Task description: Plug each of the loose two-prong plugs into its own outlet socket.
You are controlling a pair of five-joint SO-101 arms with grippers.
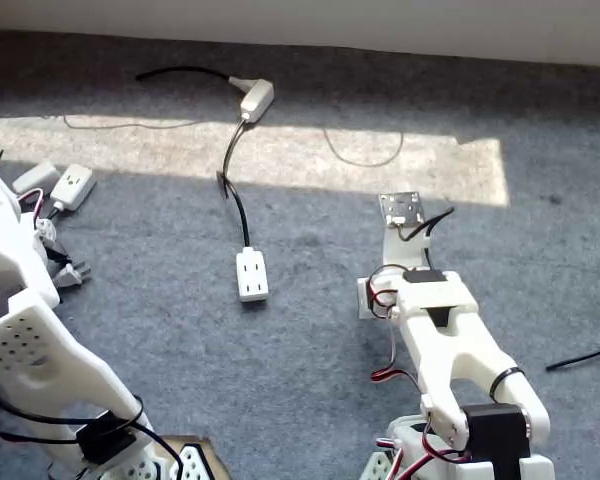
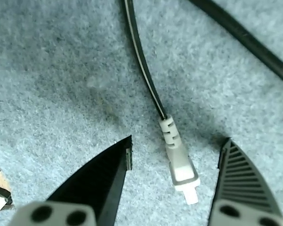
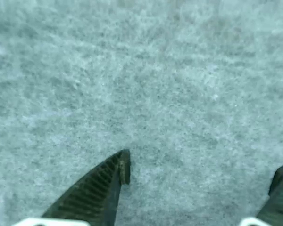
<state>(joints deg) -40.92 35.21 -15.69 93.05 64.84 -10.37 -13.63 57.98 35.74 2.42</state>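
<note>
Near left, the left gripper [image 2: 178, 149] gapes wide astride the plug [image 2: 181, 170] on the carpet [image 2: 61, 70], likely lined up to pinch it. The socket [image 1: 252, 275] lies centre. The right gripper [image 3: 203, 168] hangs wide open and empty. Far off lies an adapter [image 1: 256, 98].

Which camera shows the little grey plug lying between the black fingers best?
The left wrist view. There the grey plug lies on the carpet between the left gripper's open fingers, cord and prong plain. In the high view a tiny plug beside that arm may be the same one. The right wrist view faces carpet.
</note>
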